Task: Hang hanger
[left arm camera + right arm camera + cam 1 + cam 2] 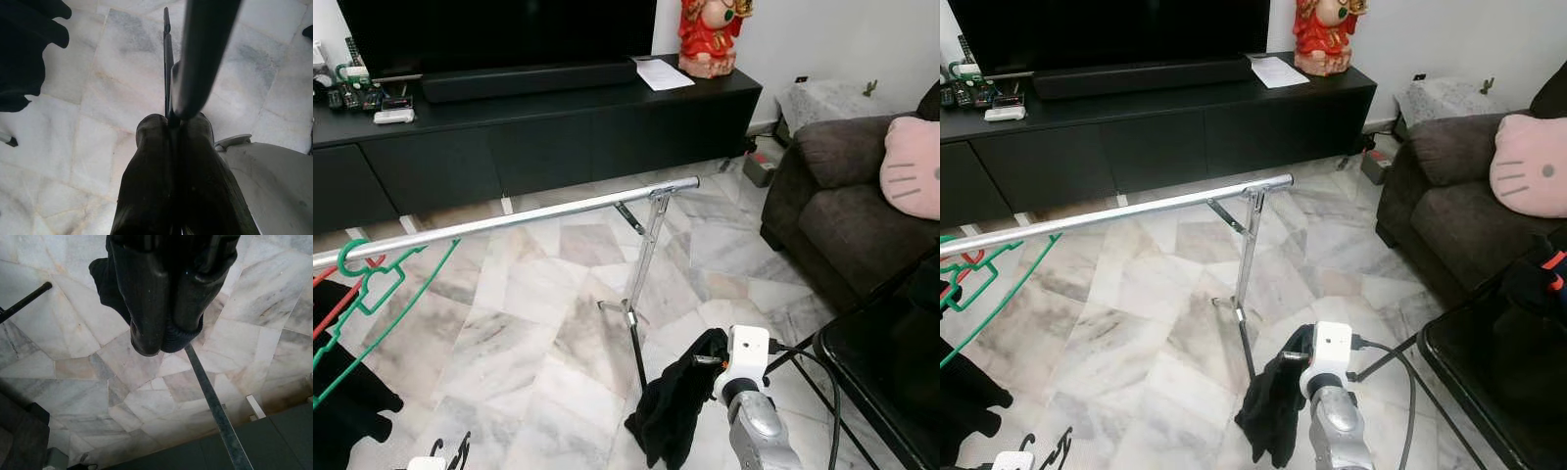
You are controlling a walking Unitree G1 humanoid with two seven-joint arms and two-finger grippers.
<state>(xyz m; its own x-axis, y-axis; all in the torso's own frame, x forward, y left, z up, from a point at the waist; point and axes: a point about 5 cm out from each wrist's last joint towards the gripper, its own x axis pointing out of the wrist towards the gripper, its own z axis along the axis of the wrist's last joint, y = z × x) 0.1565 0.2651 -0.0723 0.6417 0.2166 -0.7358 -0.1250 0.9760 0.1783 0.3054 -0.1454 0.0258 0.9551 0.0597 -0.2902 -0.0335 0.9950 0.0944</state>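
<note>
Black garment (680, 406) gripped in closed right hand (705, 360), low centre.
Rail (509, 220) unreached; left hand (171, 120) closed on a thin black piece.

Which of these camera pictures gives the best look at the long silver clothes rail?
The left eye view: the silver rail runs from the left edge to a little past the middle, with its stand and the green hanger on it. The right eye view shows nearly the same. In the right wrist view a dark bar may be it.
</note>
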